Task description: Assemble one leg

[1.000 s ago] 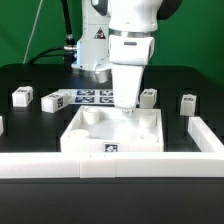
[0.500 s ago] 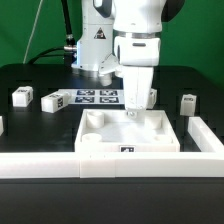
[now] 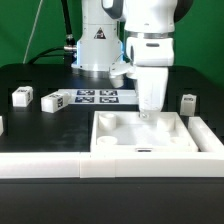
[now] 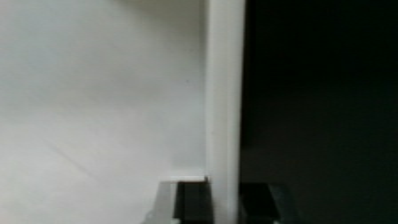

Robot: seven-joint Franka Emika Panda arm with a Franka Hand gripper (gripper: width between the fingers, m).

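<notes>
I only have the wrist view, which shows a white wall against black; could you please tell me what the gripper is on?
Observer: The gripper is down on the far wall of the large white tray, not on a leg.
Operator: Thank you. Where is the nearest leg?
Observer: One leg stands close by the tray's far corner, on the exterior view's right.
Operator: Are there others?
Observer: A second leg sits beside the marker board on the exterior view's left, and a third leg farther left.
</notes>
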